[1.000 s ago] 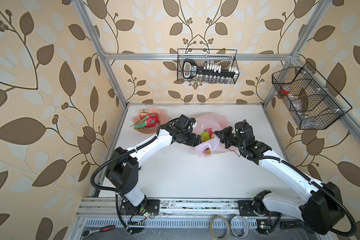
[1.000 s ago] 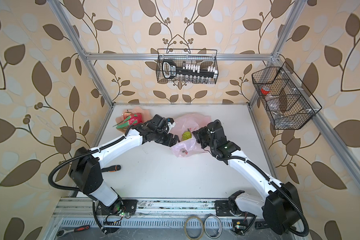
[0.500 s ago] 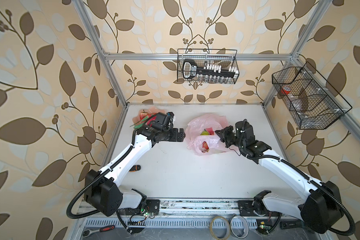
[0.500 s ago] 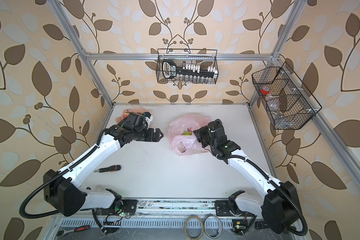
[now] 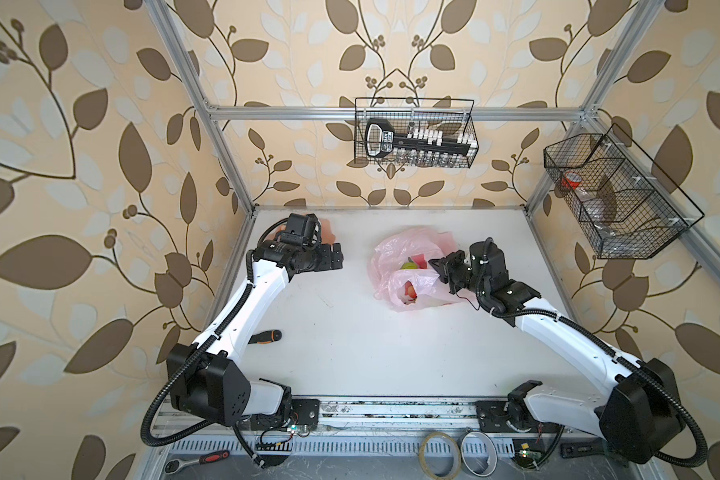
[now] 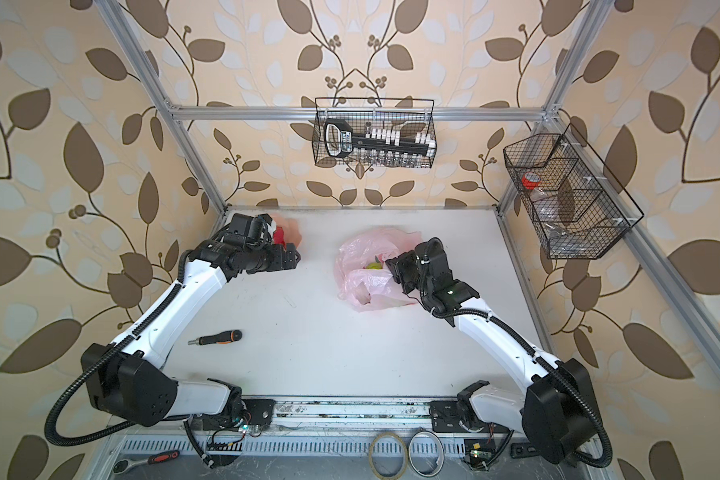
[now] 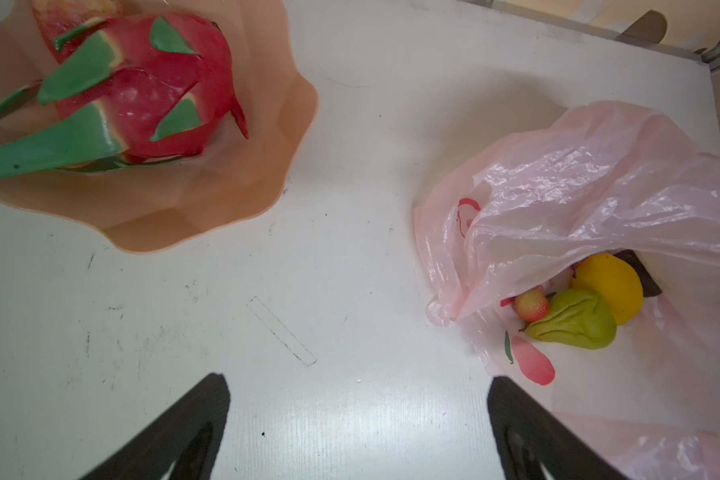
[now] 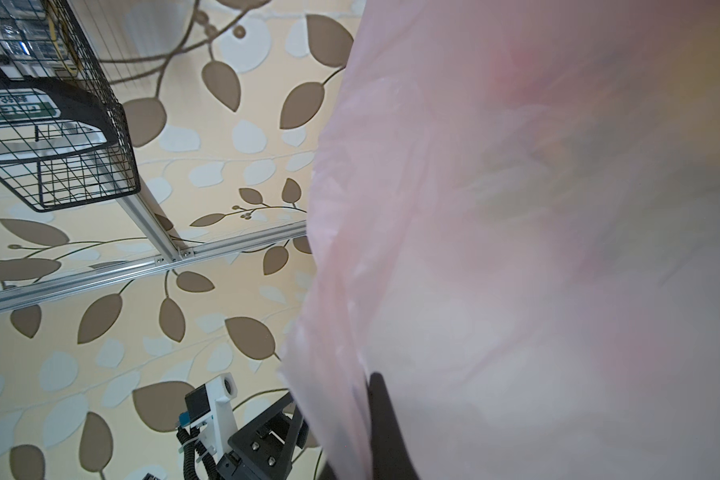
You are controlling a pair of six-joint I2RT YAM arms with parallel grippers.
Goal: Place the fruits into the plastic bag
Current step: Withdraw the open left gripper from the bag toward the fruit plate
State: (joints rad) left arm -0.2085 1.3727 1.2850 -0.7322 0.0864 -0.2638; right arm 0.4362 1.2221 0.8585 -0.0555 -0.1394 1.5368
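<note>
**While the bag's mouth is held up: left arm poised for the dragon fruit**

Where the plastic bag (image 5: pixel 395 257) lies near the middle of the white table (image 7: pixel 267 291), its mouth faces the left arm. Inside it show a yellow lemon (image 7: pixel 607 286), a lumpy green fruit (image 7: pixel 574 320) and a small red fruit (image 7: pixel 531 305). The dragon fruit (image 7: pixel 142 91) lies in the peach-pink dish (image 7: pixel 233 183) at the table's far left corner, well apart from the bag.

Right gripper (image 5: pixel 439 268): closed on the bag's upper rim, lifting it so that the opening gapes. Left gripper (image 7: pixel 356 378): jaws spread wide and empty, hovering over bare table between dish and bag, nearer the dish.

Step in hand, as judged: fetching the dragon fruit. To do it well:
- Descend over the fruit's round body, not its green scales, which would likely flex and slip.
- Use the full spread, which so broad a fruit seems to need.
- Close gently and lift clear of the dish's wavy rim.
- Carry the fruit low into the bag's gap.

The right gripper should hold the rim high, since sagging film could block entry.
</note>
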